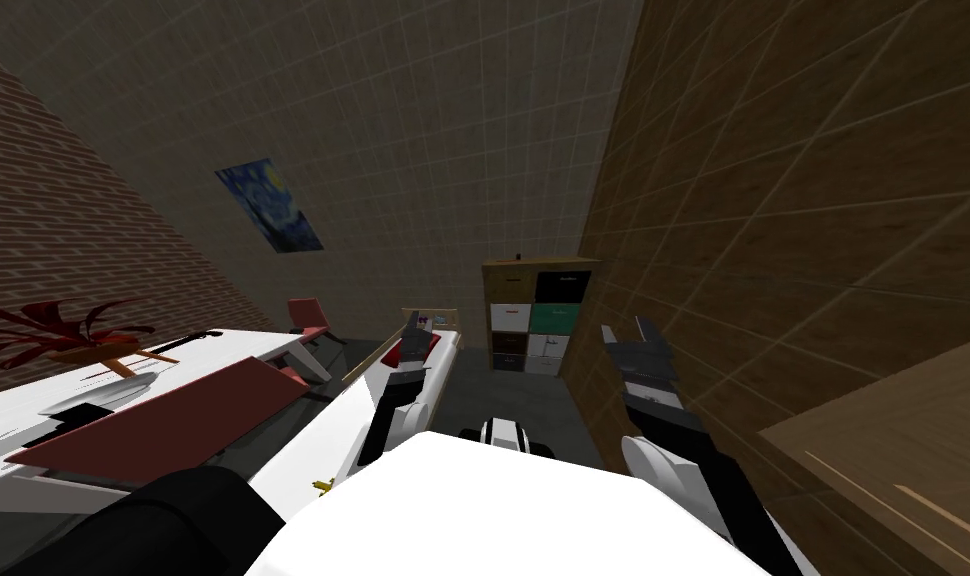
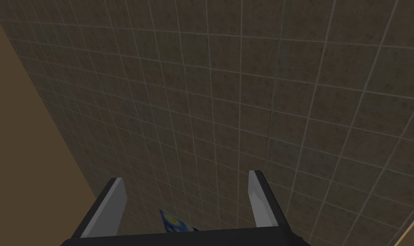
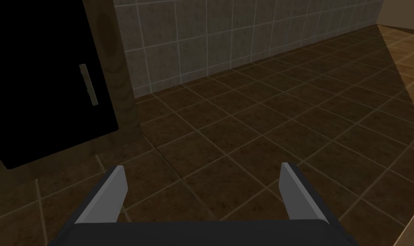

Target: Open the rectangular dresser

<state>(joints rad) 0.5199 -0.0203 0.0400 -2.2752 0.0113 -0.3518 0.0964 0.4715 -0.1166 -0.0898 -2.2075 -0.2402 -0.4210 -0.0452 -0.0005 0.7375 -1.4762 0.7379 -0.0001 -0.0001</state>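
Dresser is not yet touched. Nearest, the right gripper is released, fingers spread, pointing beside a black drawer front with a pale handle. The left gripper is released too, empty. Farther off, the dresser stands in the corner by the far wall, well apart from both. Approaching off-line, a finger could strike the wooden frame or slide off the thin handle.

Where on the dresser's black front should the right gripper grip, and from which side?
Grip the slim pale handle on the black front of the dresser, bringing the right gripper straight at its face to straddle the bar's narrow width. The front looks flush, so likely nothing else offers a hold.
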